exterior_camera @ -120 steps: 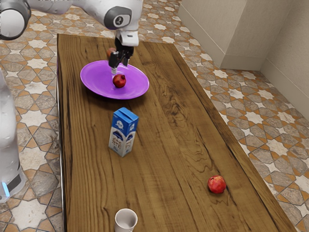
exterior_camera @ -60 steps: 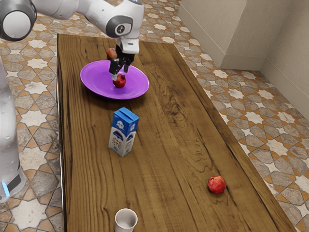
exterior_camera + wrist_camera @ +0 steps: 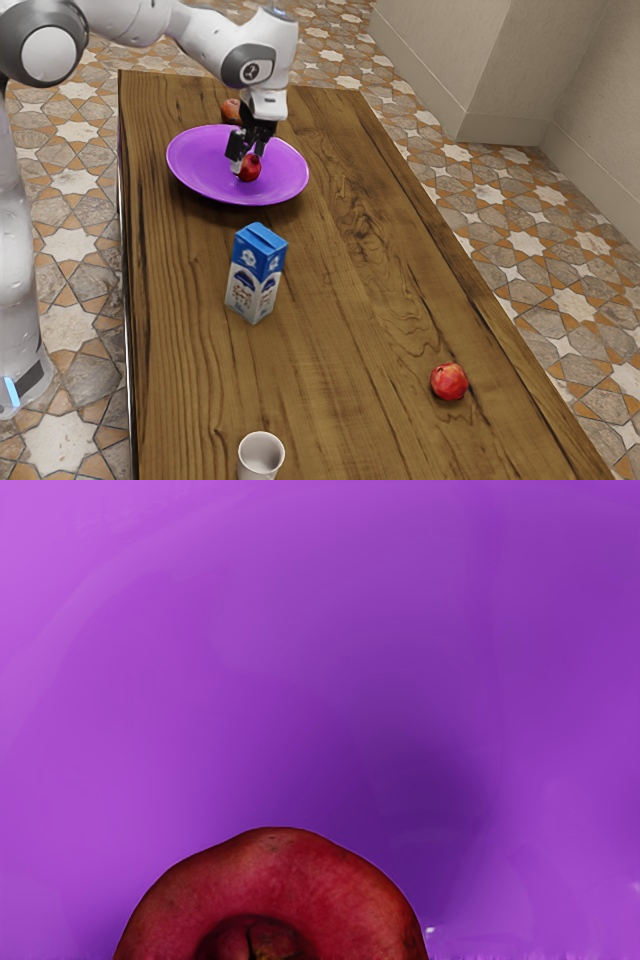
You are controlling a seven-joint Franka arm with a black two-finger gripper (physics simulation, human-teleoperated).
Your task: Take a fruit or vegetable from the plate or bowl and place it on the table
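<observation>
My gripper (image 3: 250, 162) is low over the purple plate (image 3: 205, 178) in the exterior view, its fingers standing apart around a dark red pomegranate (image 3: 250, 170). One finger is at the fruit's left side there; the other is partly behind it. Contact on both sides cannot be made out. The pomegranate rests on the plate. From the wrist view, the pomegranate (image 3: 290, 872) is just under my hand, crown facing up, against the purple plate surface (image 3: 300, 660).
Behind the plate lies an orange-red fruit (image 3: 231, 110) on the wooden table (image 3: 340, 300). A blue and white carton (image 3: 255, 275) stands in front of the plate. Farther toward the exterior view's bottom are a white cup (image 3: 261, 457) and another red pomegranate (image 3: 449, 381).
My hand has come down toward the plate, bringing the spread fingers from above the pomegranate to around it. The fruit behind the plate has become more visible beside the arm.
</observation>
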